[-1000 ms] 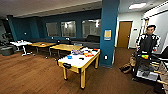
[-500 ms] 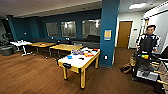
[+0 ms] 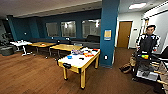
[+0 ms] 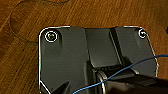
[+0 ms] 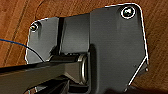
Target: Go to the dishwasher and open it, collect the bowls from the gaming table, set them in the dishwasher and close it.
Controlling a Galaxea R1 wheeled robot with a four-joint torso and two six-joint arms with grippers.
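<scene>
The gaming table, white-topped with yellow edging and legs, stands in the middle of the room ahead of me in the head view. A small bright-blue bowl sits on its top towards the near end. Colourful board-game boxes are strewn over the far half. The dishwasher is out of view. Both wrist views look down past the robot's dark plate onto wooden floor.
A blue pillar rises just right of the table. Wooden-topped tables and a small white table stand behind. At the right a person stands by a cart. Wooden floor spreads on the left.
</scene>
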